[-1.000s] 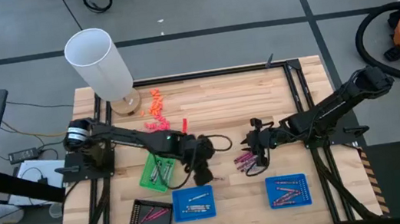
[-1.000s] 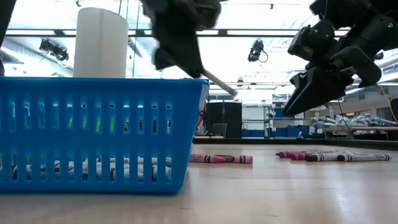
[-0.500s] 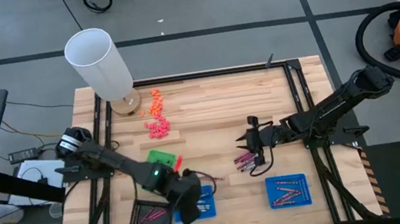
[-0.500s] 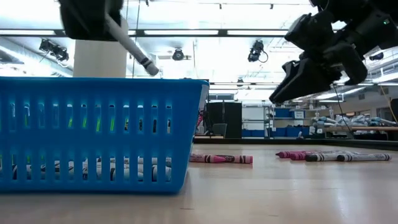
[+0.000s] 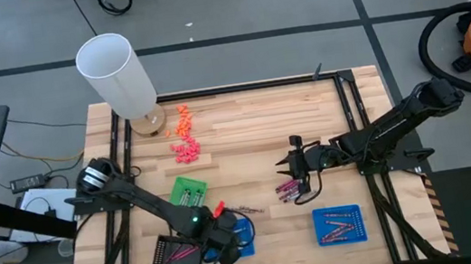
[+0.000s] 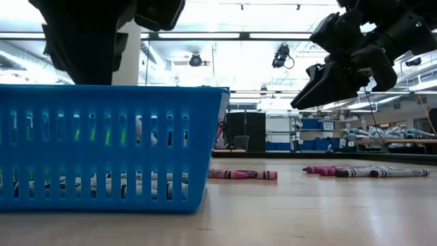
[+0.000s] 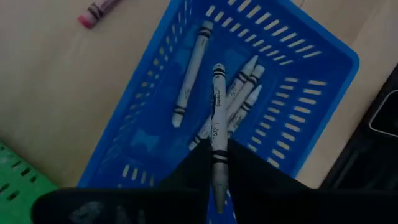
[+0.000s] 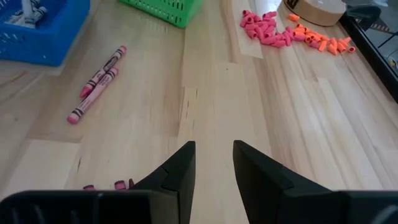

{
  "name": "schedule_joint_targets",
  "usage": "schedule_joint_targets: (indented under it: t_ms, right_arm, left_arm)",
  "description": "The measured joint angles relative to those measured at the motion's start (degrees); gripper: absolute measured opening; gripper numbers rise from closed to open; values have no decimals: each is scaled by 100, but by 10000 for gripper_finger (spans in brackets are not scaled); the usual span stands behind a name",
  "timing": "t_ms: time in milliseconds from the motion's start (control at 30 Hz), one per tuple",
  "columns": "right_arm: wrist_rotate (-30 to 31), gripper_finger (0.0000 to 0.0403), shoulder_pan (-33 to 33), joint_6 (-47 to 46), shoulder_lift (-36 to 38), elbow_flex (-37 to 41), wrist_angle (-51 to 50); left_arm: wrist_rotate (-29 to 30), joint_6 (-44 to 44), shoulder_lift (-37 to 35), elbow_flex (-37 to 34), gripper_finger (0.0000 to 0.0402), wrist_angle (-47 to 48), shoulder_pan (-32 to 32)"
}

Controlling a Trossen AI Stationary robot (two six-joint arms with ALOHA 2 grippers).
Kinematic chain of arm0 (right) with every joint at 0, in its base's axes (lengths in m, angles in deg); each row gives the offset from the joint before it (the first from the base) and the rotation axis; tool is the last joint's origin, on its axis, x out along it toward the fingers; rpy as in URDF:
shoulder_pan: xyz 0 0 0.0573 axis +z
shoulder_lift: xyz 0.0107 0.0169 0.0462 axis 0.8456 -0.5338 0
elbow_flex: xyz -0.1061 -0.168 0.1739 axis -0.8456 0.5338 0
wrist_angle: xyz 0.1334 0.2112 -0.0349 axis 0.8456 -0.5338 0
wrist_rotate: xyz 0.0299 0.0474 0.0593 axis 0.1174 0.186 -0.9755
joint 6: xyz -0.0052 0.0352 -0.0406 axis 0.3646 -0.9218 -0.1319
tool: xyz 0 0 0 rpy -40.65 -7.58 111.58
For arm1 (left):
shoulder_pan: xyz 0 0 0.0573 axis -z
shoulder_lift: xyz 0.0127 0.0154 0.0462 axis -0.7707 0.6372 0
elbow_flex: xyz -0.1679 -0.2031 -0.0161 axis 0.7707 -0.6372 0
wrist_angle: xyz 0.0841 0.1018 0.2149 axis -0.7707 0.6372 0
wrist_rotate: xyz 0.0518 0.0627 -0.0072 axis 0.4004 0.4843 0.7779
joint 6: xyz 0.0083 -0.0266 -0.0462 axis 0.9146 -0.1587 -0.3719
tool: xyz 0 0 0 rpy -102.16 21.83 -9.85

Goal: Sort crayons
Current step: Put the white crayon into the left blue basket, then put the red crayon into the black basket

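Two blue trays are seen at the table's near edge. Over the left blue tray [image 5: 236,239], at about seven o'clock from the table's middle, the left gripper [image 7: 217,168] is held, its fingers clamped on a silver-grey crayon [image 7: 216,118] that points down into the tray. Several grey crayons [image 7: 242,84] are lying inside that tray already. A black tray [image 5: 177,254] sits just beside it at nine o'clock, a green tray [image 5: 188,193] at eleven o'clock. The right gripper [image 8: 213,163] is poised above bare wood with its fingers apart and nothing between them. A heap of pinkish and maroon crayons [image 5: 291,190] lies below it, with the right blue tray [image 5: 338,225] at five o'clock of the heap. Two pink crayons [image 8: 96,82] are left loose between the trays.
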Motion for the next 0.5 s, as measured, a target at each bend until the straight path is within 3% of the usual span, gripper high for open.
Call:
schedule_joint_targets:
  t_ms: [300, 500]
  right_arm:
    - [-2, 117, 2, 6, 0, 0, 4]
    - [-63, 117, 1, 14, 0, 0, 10]
  left_arm:
    - [38, 367, -80, 0, 155, -67, -93]
    - [281, 642, -273, 2, 172, -241, -225]
